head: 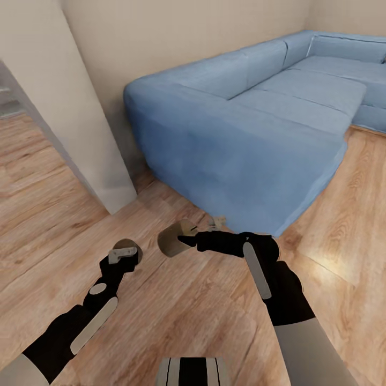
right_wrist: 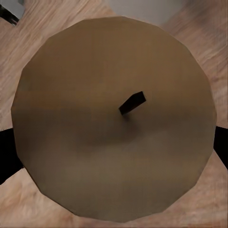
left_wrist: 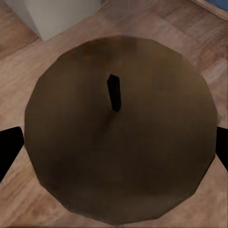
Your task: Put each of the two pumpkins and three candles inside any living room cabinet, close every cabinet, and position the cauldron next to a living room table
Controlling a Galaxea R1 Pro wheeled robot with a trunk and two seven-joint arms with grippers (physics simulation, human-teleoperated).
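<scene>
left gripper [head: 126,252]: clamped on a candle [left_wrist: 118,128], fingers on its sides
right gripper [head: 185,240]: held the second candle [head: 170,239], wick end toward the wrist camera
handling: likely light, stiff, waxy-slick; side grip suits
surroundings: sofa [head: 257,123] ahead, wood floor [head: 177,316]
</scene>
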